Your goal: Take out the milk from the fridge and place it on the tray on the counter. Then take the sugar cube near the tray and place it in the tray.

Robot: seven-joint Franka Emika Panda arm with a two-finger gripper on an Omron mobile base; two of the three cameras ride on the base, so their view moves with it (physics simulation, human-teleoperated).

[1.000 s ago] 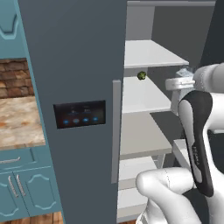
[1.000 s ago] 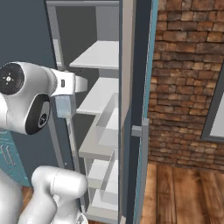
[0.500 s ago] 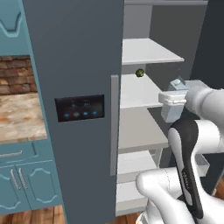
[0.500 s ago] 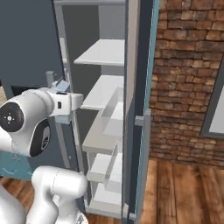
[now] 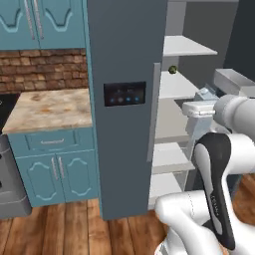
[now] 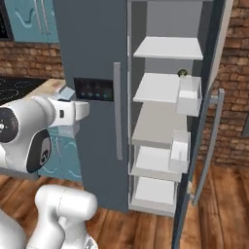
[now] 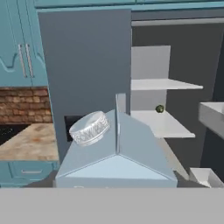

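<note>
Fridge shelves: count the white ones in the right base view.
4 in the fridge, stacked: top, second, fourth, bottom. The door bins may hide more.

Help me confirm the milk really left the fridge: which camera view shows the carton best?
The hand view: the milk sits close up, gable top and round cap plain, in front of the fridge. The left base view shows its top above the gripper and part of its body below; the right base view a pale corner.

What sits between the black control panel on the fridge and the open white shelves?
The long grey handle, upright at the edge of the closed fridge door, stands between the panel and the shelves. The right base view shows it best.
</note>
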